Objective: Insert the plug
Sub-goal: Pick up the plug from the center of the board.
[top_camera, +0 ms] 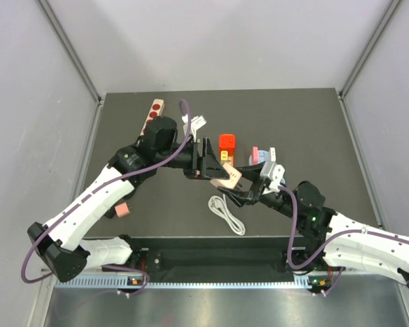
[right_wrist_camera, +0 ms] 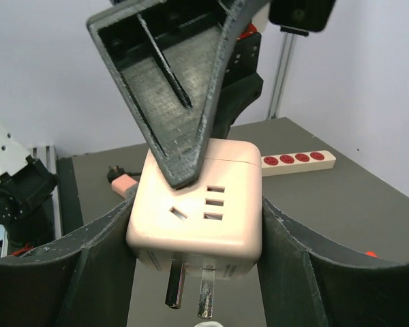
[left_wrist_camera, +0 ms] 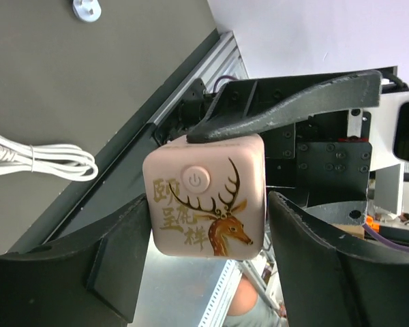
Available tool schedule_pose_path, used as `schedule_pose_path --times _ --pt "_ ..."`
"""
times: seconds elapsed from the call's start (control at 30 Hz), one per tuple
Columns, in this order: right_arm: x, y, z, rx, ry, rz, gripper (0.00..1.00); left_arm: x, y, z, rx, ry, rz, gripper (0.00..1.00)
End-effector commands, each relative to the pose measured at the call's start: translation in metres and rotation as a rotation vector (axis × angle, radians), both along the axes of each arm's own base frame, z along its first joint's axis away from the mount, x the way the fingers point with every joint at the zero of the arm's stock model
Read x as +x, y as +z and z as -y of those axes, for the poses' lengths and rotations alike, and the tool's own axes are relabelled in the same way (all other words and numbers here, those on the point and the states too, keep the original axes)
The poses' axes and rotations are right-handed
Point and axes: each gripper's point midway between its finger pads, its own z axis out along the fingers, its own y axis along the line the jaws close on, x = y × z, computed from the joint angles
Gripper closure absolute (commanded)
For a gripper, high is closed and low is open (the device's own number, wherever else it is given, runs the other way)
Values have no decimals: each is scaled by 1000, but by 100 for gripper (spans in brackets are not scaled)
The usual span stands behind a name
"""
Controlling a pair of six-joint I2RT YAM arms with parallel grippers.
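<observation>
A small bright red block stands on the dark table behind both grippers, with nothing touching it. Mid-table the two grippers meet around the plug, a pale pink cube adapter with a deer picture and two metal prongs. My right gripper is shut on the pink cube's sides. My left gripper stands open around the same cube, with a thin gap at one finger. Each wrist view shows the other gripper's finger lying across the cube's top.
A cream power strip with red sockets lies at the back left, also in the right wrist view. A coiled white cable lies in front of the grippers. A small pink plug lies front left. Small adapters sit right of the red block.
</observation>
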Motion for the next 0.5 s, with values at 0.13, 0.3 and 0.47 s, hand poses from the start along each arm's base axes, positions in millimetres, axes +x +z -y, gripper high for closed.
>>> schedule_pose_path --times 0.13,0.3,0.47 --pt "-16 9 -4 14 82 91 100 -7 16 11 -81 -124 39 52" --pt "-16 9 -6 19 89 103 99 -12 11 17 -118 -190 7 95" --pt "-9 17 2 34 40 60 23 18 -1 7 -78 -109 105 100"
